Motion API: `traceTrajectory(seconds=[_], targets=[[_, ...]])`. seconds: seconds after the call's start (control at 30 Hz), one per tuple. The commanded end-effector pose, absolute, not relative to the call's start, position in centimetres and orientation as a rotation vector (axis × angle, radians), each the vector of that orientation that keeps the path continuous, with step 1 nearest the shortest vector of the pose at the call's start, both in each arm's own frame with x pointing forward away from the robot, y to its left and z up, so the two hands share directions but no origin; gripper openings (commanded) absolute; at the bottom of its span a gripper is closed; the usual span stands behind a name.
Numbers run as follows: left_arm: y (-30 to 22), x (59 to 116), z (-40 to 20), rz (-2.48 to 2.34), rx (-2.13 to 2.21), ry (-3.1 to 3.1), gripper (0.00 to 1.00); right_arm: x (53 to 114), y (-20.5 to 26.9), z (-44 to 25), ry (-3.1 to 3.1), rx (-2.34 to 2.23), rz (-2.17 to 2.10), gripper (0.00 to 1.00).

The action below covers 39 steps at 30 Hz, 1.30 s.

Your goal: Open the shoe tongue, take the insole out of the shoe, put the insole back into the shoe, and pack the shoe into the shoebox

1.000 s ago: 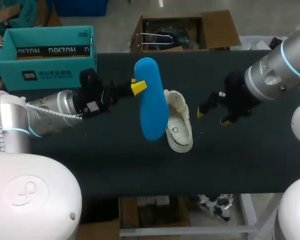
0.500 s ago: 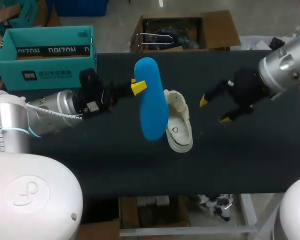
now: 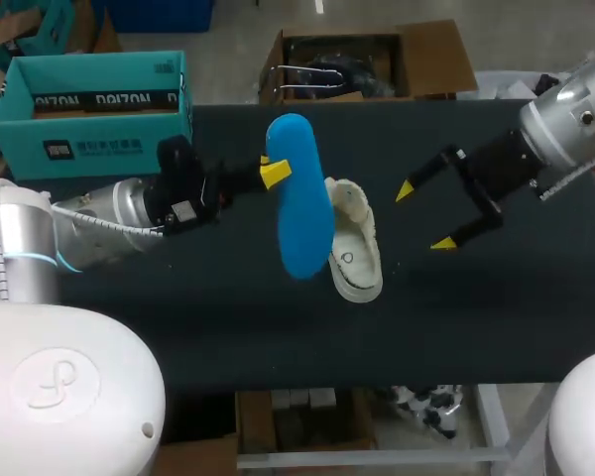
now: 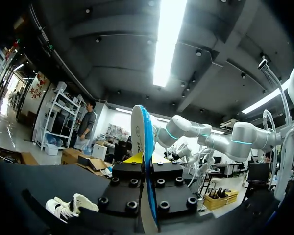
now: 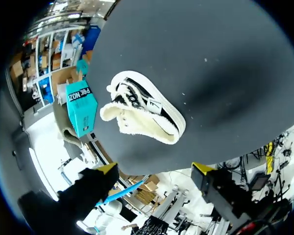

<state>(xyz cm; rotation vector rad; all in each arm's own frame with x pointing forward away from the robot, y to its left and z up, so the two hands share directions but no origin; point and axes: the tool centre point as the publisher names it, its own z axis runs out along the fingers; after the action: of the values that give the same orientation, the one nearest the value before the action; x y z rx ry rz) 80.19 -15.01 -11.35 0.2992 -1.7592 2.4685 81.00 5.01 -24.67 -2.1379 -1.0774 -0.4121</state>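
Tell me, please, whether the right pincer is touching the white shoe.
Apart. In the head view, the open right pincer hangs beside the white shoe, with bare black table plainly between them.

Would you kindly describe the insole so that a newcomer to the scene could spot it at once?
On the dark table, look near the middle, at the left gripper. It holds the insole: a long, bright blue oval, unlike the cream shoe lying right beside it.
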Motion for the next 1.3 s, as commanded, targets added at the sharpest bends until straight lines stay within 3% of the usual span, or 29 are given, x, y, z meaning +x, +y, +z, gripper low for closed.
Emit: traceTrajectory(seconds=[0.03,0.27,0.63,1.3], targets=[[-15.1,80.1,-11.4,2.472,0.304,-1.759,0.0,81.5,5.0,-24.6,-0.991,-2.149,-0.336,1.0],[-15.1,80.1,-11.4,2.472,0.304,-1.759,0.0,81.5,5.0,-24.6,-0.991,-2.149,-0.336,1.0],[-15.1,80.1,-11.4,2.472,0.304,-1.759,0.0,80.7,7.9,-24.7,-0.44,-2.133,-0.134,1.0],[-15.1,80.1,-11.4,2.472,0.304,-1.759,0.0,81.7,8.9,-25.8,-0.327,-2.042,-0.042,1.0]])
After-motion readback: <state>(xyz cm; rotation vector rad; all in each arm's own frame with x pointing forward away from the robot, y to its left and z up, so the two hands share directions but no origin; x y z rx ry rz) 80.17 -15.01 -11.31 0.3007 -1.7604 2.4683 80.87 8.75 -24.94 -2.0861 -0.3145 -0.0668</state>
